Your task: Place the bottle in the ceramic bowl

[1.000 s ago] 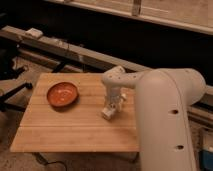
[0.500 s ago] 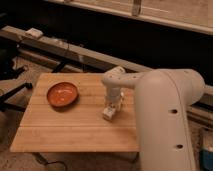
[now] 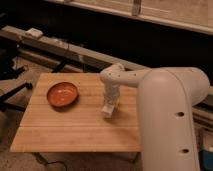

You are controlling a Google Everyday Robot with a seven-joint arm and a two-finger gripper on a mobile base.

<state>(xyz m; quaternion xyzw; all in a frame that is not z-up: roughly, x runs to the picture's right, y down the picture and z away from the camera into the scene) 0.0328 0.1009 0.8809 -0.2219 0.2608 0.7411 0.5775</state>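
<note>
The ceramic bowl [image 3: 63,94], orange-red inside with a darker rim, sits on the left part of the wooden table [image 3: 75,130]. The bottle [image 3: 108,110], small and white, is on the table right of centre, tilted, held in my gripper [image 3: 110,103]. My white arm reaches in from the right and the gripper points down at the table. The bowl lies about a bowl's width to the left of the gripper.
A long dark rail [image 3: 65,47] with a small white object [image 3: 34,33] on it runs behind the table. Dark chair or stand legs [image 3: 12,92] are at the left. My bulky white arm body [image 3: 172,120] covers the table's right side.
</note>
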